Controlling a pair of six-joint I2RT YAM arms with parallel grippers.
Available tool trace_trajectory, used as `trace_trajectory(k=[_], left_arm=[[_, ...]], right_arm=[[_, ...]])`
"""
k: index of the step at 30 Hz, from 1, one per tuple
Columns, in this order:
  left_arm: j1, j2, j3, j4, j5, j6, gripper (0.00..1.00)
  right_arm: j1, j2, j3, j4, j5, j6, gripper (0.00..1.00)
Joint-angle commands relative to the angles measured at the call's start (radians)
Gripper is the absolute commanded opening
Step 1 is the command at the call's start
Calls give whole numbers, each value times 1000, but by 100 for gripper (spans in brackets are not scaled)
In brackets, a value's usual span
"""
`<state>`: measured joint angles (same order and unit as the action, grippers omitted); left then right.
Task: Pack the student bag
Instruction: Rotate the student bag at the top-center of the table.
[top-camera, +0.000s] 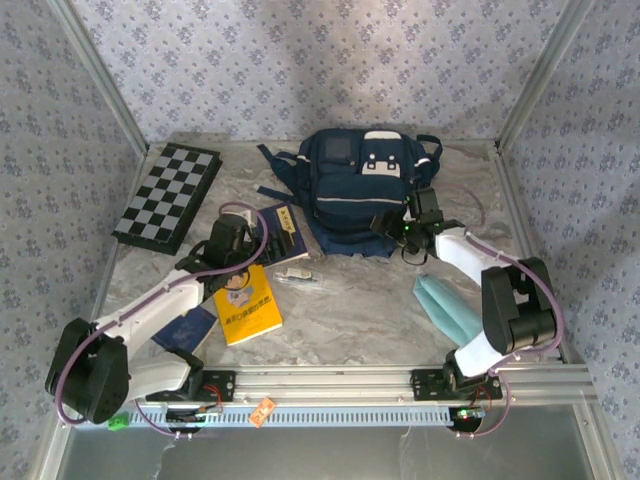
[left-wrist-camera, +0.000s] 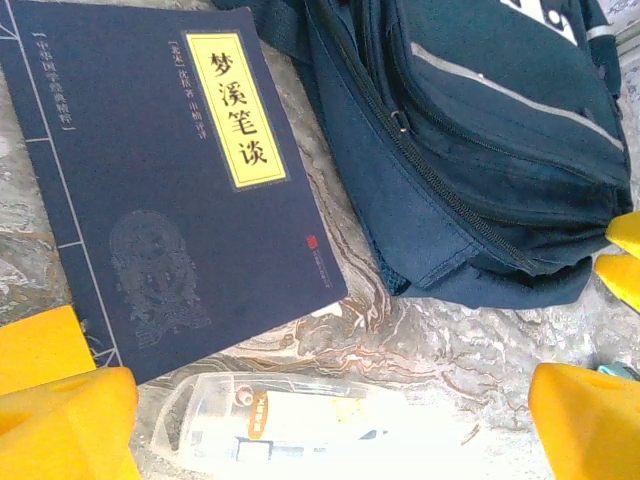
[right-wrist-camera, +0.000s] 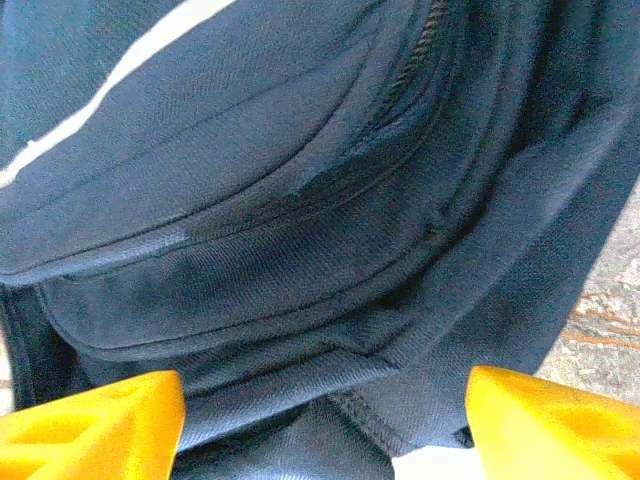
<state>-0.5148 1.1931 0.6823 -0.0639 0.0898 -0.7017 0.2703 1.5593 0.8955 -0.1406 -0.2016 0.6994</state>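
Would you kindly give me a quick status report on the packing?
Left claw open above clear case, navy book beside. Right claw open, straddling near edge of student bag. Chessboard lies apart, far left.

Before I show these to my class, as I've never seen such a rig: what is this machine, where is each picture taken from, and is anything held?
Two robot arms are bolted at the near edge of the table, each ending in a two-finger gripper. One camera looks down from above and behind them; the other two sit on the wrists, so they show yellow fingers. On the table lie the student bag, a chessboard, a navy book, a yellow book, a clear case and a flat teal item. The left gripper hangs open over the case. The right gripper has its jaws apart around the bag's fabric. Neither seems to hold anything.
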Motion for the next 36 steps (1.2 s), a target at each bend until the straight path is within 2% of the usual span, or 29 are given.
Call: trace_trajectory(k=[1,6,11,14,18,22,26,32,36], left_arm=[[-2,10,52,2,-3,-8,100],[-1,-9,68,-52,-27,23,100],[0,-16,83,-102,-48,42,100],[0,-17,88,-108,-46,47,100],[-1,-11,102,-115,-18,49,100],[-5,24,124,-86,39,2,100],[-49,73,145,-10,66,-49,100],[-136,195,217,49,47,-91,100],[-191,293,271,96,29,-117,100]], right_arm=[[27,43,37,39,44,21,66],[117,62,48,52,108,66,54],[236,80,36,141,147,201,53],[317,51,54,150,229,206,56],[351,-48,87,58,313,177,72],[297,-148,89,-90,290,127,83],[164,-185,107,-209,227,66,89],[-87,-114,139,-206,107,-11,91],[-150,27,207,-207,30,-52,82]])
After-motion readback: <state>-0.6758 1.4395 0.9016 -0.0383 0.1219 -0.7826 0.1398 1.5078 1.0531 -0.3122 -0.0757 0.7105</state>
